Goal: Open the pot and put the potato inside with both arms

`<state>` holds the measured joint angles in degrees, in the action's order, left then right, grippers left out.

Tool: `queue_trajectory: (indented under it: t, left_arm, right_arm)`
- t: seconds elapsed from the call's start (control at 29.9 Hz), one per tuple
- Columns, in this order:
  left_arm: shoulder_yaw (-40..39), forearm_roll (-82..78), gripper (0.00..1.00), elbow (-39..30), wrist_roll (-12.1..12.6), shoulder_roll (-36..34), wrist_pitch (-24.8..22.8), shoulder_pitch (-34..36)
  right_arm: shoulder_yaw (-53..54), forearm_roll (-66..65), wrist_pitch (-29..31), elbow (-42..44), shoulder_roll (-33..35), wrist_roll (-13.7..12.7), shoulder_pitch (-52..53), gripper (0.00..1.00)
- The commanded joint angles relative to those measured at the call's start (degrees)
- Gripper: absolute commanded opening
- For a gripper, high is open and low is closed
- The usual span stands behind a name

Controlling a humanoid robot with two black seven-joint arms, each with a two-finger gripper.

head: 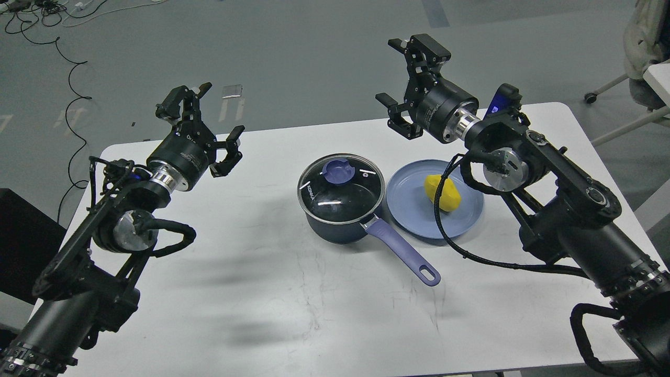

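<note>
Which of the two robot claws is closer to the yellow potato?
The right pincer, the one coming in from the right side. It hangs above the far table edge behind the plate holding the potato. The left pincer is off to the left of the pot, much farther away.

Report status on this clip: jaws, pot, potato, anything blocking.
Left gripper and right gripper: jaws open, empty, raised. Pot lidded. Potato on blue plate. Nothing in the way.
</note>
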<state>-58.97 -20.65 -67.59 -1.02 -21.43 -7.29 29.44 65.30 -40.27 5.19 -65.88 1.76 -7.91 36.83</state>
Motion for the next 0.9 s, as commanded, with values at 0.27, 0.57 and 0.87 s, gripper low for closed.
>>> queue_trajectory:
  t: [0.27,0.57,0.87]
  left_arm:
    - [0.0,0.0,0.98,0.0,-1.3,0.3,-0.1,-0.1]
    - [0.0,-0.1,0.98,0.0,-1.7,0.5,-0.3,-0.3]
    - [0.0,-0.1,0.98,0.0,-1.8,0.4,-0.2,-0.3]
  right_arm:
    - [0.0,0.0,0.0,-0.3,0.2,0.0,-0.3,1.00]
    - [-0.2,0.0,0.1,-0.4,0.2,0.0,-0.3,1.00]
    - [-0.7,0.1,0.2,-1.4,0.5,0.0,-0.4,1.00]
